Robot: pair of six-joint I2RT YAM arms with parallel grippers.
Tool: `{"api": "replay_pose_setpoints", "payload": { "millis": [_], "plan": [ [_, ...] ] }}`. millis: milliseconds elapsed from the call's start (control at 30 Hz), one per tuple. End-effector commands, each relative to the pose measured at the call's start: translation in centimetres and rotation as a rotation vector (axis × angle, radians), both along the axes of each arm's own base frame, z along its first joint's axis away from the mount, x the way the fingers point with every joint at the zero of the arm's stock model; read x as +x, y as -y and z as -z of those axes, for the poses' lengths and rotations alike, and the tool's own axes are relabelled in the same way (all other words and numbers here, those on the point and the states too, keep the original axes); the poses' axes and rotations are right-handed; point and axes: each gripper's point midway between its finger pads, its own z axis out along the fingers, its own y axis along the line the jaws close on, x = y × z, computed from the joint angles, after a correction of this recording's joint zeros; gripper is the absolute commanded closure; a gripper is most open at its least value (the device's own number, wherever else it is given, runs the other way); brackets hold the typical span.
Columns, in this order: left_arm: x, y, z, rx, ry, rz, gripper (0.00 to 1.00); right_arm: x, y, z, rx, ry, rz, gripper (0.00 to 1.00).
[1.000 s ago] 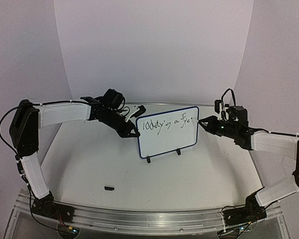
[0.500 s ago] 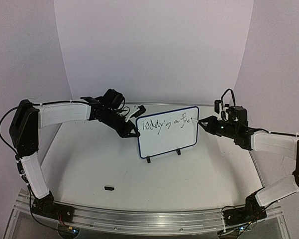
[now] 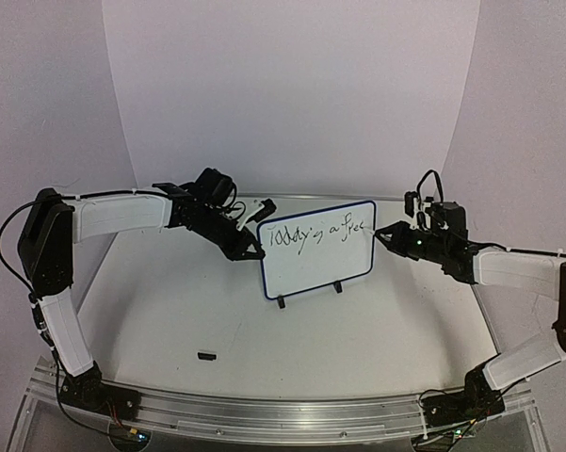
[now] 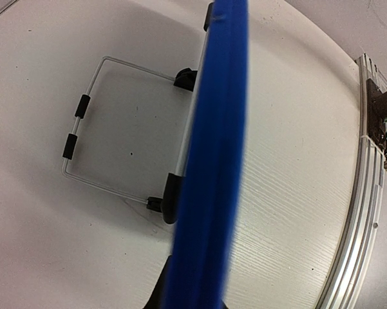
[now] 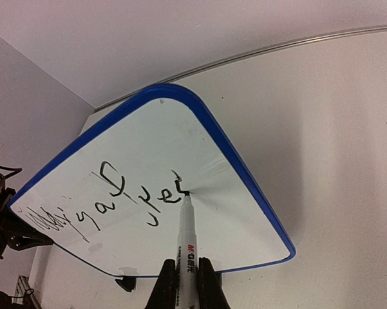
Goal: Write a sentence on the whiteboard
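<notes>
Whiteboard point(image 3: 313, 270) stands upright — marker point(image 5: 188, 235) tip touches the end of the sentence point(image 3: 306, 238).

We read the sentence point(image 3: 318, 235) on the whiteboard point(image 3: 311, 268) as black handwriting along its far edge, roughly "Today is a fre", with the last letters unclear. The marker pen point(image 5: 187, 239) carries a red "M&G" on its barrel.

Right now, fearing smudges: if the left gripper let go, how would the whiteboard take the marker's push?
Likely tips or slides: the whiteboard stands on two small feet and a thin wire stand. Seems stiff, light; the left gripper clamps its rim against the marker.
</notes>
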Motion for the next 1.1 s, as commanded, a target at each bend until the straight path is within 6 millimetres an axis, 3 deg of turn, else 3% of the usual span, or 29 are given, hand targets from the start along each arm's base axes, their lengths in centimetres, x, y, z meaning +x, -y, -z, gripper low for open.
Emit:
{"api": "replay_pose_setpoints", "payload": {
  "millis": [0, 400, 733, 867, 1067],
  "plan": [
    [0.8, -0.2, -0.4, 0.032, 0.046, -0.004, 1.00, 0.4, 1.3, -0.4, -0.025, 0.019, 0.065, 1.00],
    [0.7, -0.1, -0.3, 0.031, 0.042, -0.002, 1.00, 0.0, 0.0, 0.2, -0.021, -0.001, -0.014, 1.00],
    [0.8, -0.1, -0.2, 0.032, 0.041, -0.003, 1.00, -0.4, -0.8, -1.2, 0.008, 0.028, -0.069, 1.00],
    [0.8, -0.1, -0.2, 0.033, 0.041, -0.003, 1.00, -0.9, -0.4, -2.6, 0.025, 0.064, -0.053, 1.00],
    [0.7, -0.1, -0.3, 0.031, 0.043, -0.002, 1.00, -1.8, 1.7, -5.9, 0.012, 0.154, 0.045, 1.00]
  ]
}}
